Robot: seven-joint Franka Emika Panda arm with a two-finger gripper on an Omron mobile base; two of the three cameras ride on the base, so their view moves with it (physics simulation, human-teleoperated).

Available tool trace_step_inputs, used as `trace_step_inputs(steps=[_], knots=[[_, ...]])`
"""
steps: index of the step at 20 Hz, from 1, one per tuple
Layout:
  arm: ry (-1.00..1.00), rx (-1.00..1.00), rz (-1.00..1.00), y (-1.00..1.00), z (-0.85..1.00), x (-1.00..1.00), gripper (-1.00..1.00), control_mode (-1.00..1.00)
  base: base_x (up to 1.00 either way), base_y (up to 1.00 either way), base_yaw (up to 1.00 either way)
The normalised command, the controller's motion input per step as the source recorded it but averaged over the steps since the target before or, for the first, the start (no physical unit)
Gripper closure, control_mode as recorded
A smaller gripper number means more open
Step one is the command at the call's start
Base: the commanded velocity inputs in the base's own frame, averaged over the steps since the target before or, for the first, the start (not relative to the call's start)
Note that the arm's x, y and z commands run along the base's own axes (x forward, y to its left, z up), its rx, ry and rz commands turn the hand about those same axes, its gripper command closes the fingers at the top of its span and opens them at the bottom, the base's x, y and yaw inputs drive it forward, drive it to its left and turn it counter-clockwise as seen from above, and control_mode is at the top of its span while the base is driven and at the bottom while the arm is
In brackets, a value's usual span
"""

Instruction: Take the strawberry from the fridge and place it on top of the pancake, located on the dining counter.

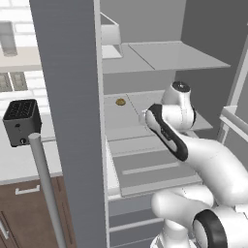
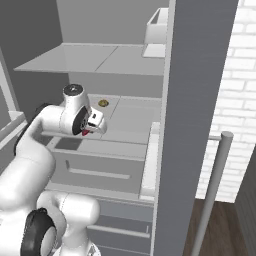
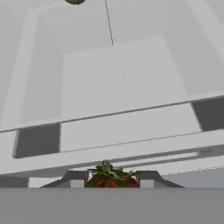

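Looking forward and down into the open fridge (image 1: 160,58) from behind the arm, left base view past the left door, right base view past the right door, both sharing the shelves and brown item (image 1: 120,102), hand view sitting close over the strawberry (image 3: 109,178), facing shelves.

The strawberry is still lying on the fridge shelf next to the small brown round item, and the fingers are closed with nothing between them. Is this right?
Not quite. The strawberry is not on the shelf; it sits between the closed fingers, as the hand view shows, and the right base view shows red at the gripper. The small brown round item does lie on the fridge shelf, alone.
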Motion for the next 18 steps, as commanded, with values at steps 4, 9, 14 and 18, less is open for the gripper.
trace_step_inputs(steps=[4,9,14,18], knots=[[0.05,-0.04,0.35,-0.01,0.41,-0.99,1.0,-1.0,0.0,0.0,0.0],[0.18,-0.23,0.24,0.0,0.13,-0.99,1.0,-1.0,0.0,0.0,0.0],[0.18,-0.32,-0.08,0.01,0.09,-0.51,1.0,-1.0,0.0,0.0,0.0],[0.06,-0.01,-0.24,-0.11,0.39,-0.19,1.0,-1.0,0.0,0.0,0.0]])
